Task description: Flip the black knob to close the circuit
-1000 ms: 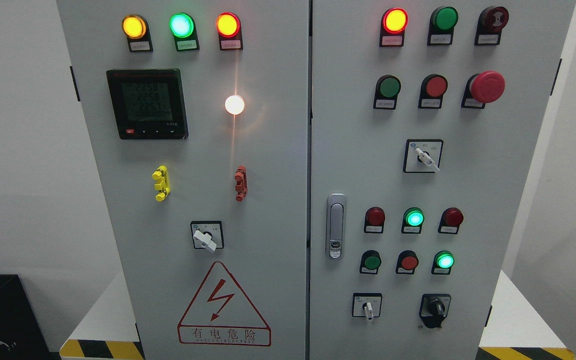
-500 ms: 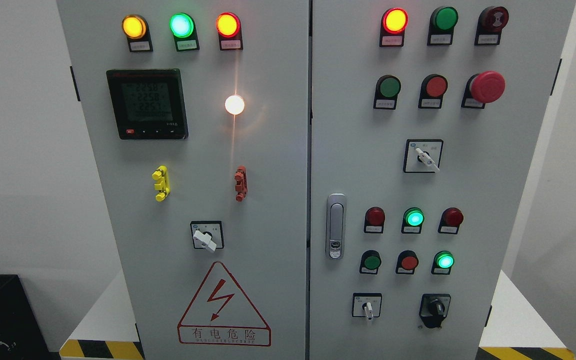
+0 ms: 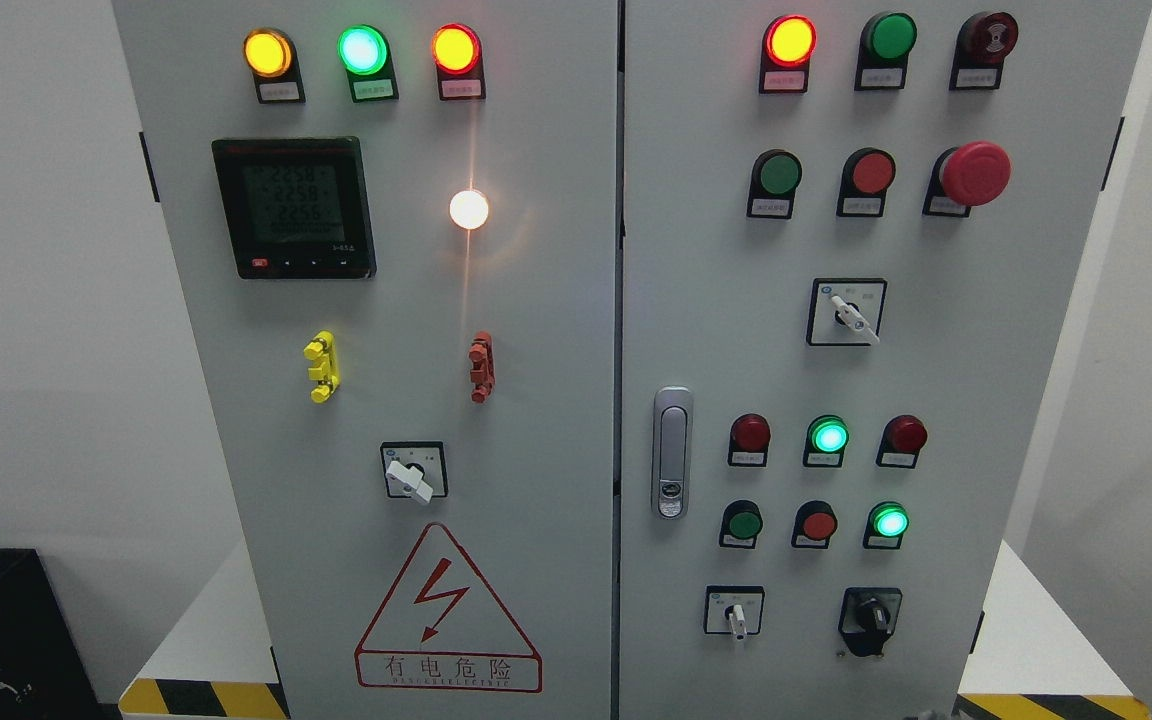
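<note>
Scene unchanged from the earlier frame. Black rotary knob [image 3: 871, 616] sits low right on the grey steel cabinet [image 3: 556, 330], untouched. White platform [image 3: 1036, 630] beneath. No hand visible; finger state indeterminable.

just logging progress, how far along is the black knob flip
Nothing looks done yet. The black knob sits at the lower right of the right cabinet door, untouched, with no robot hand in view anywhere near it. Nothing is in hand. All of it is left: bring a robot hand up to the knob, grip it and turn it. Whether its present position counts as open or closed cannot be read here.
</note>
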### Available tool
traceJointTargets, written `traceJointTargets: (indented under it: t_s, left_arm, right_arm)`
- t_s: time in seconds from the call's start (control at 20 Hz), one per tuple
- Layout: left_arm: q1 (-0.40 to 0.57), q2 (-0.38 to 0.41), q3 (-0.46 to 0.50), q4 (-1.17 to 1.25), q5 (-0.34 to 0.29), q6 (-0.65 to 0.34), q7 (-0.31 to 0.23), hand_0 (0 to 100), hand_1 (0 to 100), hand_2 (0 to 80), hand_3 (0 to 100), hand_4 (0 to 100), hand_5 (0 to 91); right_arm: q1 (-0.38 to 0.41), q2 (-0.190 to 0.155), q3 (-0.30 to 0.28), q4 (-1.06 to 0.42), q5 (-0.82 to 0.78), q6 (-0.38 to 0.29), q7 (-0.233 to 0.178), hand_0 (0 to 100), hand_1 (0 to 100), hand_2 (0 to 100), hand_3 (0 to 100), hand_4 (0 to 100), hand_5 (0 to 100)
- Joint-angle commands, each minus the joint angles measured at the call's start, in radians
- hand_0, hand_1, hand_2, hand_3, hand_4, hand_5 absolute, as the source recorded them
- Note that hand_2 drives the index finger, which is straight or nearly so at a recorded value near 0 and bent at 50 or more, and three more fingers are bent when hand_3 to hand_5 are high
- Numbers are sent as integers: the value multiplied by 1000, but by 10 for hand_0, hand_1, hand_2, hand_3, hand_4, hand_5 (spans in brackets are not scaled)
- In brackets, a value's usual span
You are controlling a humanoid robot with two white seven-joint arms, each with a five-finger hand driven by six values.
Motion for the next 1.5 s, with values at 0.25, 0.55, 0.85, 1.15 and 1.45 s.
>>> traceJointTargets:
  t_s: [0.25, 0.55, 0.85, 1.15, 1.45]
  left_arm:
    - [21, 0, 0, -23, 0, -1, 0, 120, 556, 0, 0, 0, 0]
    - [21, 0, 0, -23, 0, -1, 0, 120, 556, 0, 0, 0, 0]
    - [21, 0, 0, -23, 0, -1, 0, 120, 556, 0, 0, 0, 0]
    - [21, 0, 0, -23, 0, -1, 0, 120, 556, 0, 0, 0, 0]
    - [21, 0, 0, -23, 0, -1, 0, 120, 556, 0, 0, 0, 0]
  right_arm:
    - [-81, -2, 3, 76, 33, 17, 3, 0, 9, 877, 1000, 892, 945]
    - [-110, -2, 1, 116, 45, 23, 3, 0, 9, 873, 1000, 890, 944]
    - [-138, -5, -4, 148, 45, 23, 4, 0, 10, 872, 1000, 889, 944]
    - [-150, -10, -10, 154, 45, 27, 16, 0, 11, 871, 1000, 887, 944]
    - [-150, -11, -27, 147, 45, 39, 24, 0, 10, 872, 1000, 887, 943]
